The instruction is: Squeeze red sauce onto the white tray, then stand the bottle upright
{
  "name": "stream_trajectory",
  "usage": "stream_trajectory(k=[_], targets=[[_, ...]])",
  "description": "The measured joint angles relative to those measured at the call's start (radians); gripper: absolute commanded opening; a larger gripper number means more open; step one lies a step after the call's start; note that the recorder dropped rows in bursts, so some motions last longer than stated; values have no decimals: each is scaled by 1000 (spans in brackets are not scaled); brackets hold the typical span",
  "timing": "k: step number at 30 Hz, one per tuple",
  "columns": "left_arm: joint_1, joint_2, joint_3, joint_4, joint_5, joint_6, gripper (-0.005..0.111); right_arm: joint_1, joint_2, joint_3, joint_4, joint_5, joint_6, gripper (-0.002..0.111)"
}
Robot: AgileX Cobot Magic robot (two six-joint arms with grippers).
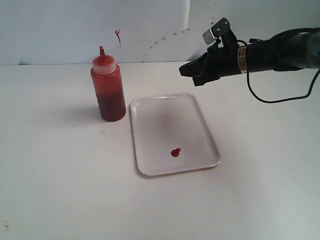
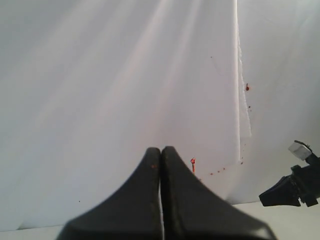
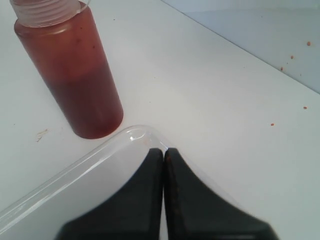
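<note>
The bottle (image 1: 108,91) stands upright on the table just left of the white tray (image 1: 200,165), its cap and red-stained nozzle on top. A small blob of red sauce (image 1: 175,152) lies on the tray's near half. My right gripper (image 1: 189,72) hangs shut and empty in the air behind the tray's far right corner, well apart from the bottle. Its wrist view shows the bottle (image 3: 75,75) beside the tray's corner (image 3: 135,135), beyond the closed right gripper (image 3: 164,151). My left gripper (image 2: 160,149) is shut, empty, facing the wall; the exterior view does not show it.
A white wall (image 1: 75,30) with reddish specks (image 1: 118,33) rises behind the table. The right arm (image 1: 280,50) and its cable (image 1: 280,100) reach in from the right edge. Bare table (image 1: 60,190) lies around the tray and bottle.
</note>
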Motion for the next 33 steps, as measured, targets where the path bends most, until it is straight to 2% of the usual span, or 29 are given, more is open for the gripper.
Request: stream_trajectory(k=[5,7,9,11,15,17,24,33], targets=[[0,0,9,-31,2,0,0,0,0,0,0,0,0,0],[0,0,22,-96,14,42,0,0,0,0,0,0,0,0],[-1,0,36,-282,53,216,0,0,0,0,0,0,0,0],[-1,0,47,-585,131,509,0,0,0,0,0,0,0,0],[-1,0,89,-1047,264,1057,0,0,0,0,0,0,0,0],[-1,0,123,-1117,279,1139,0,0,0,0,0,0,0,0],[-1,0,160,-1140,395,1165,0,0,0,0,0,0,0,0],[-1,0,160,-1141,413,1155,0,0,0,0,0,0,0,0]])
